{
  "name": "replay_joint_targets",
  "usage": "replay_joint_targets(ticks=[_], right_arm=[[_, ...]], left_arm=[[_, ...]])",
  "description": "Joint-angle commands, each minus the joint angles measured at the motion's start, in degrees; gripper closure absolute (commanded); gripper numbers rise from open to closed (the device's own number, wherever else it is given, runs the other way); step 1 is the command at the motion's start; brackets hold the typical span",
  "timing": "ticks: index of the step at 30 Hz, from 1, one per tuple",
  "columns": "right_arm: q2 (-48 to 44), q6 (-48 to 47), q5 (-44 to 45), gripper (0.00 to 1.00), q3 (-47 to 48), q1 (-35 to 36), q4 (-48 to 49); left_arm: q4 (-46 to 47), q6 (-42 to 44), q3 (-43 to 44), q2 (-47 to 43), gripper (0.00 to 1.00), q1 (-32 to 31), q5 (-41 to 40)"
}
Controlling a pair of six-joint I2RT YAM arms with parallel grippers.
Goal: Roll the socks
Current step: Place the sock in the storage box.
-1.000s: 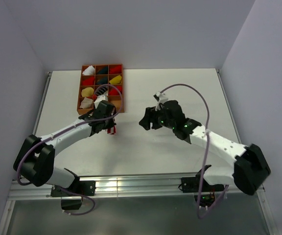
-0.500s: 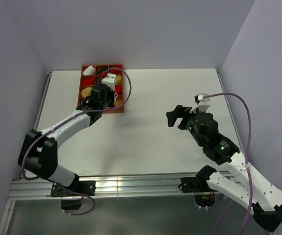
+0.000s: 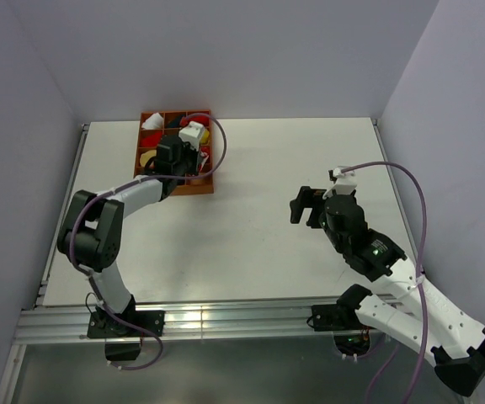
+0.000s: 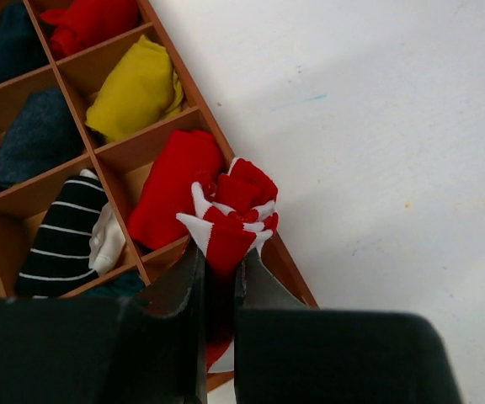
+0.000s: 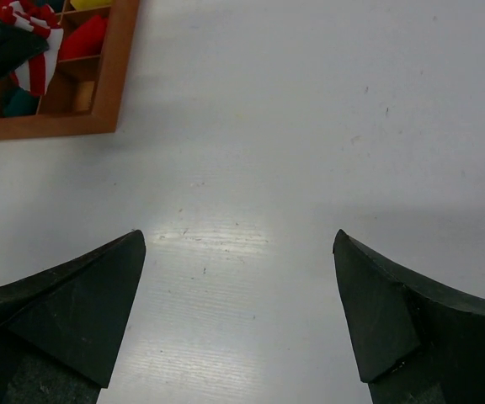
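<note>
Over gridded brown tray (image 4: 196, 101) hangs bunched striped sock (image 4: 230, 219).

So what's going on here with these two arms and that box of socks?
The left arm's tool is shut on a rolled red-and-white striped sock, holding it at the edge of the wooden divider tray, right by a plain red bundle. Another cell holds a yellow bundle. The right arm's tool is open and holds nothing, above the white table away from the tray. The sock is not yet released.
</note>
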Motion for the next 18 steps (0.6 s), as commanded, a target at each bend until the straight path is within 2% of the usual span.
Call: replay_joint_targets(ticks=[1, 12, 18], right_arm=[[-0.08, -1.13, 2.04, 0.00, -0.55, -0.34, 0.93], [2.02, -1.84, 1.78, 0.01, -1.43, -0.43, 2.34], [1.94, -2.01, 1.78, 0.02, -1.26, -0.43, 1.72]], left_arm=[[3.40, 1.46, 3.22, 2.63, 1.00, 1.00, 4.76], [-2.66, 1.81, 3.31, 4.48, 1.00, 1.44, 4.58], [-11.81, 2.78, 8.23, 7.82, 1.00, 1.52, 3.62]])
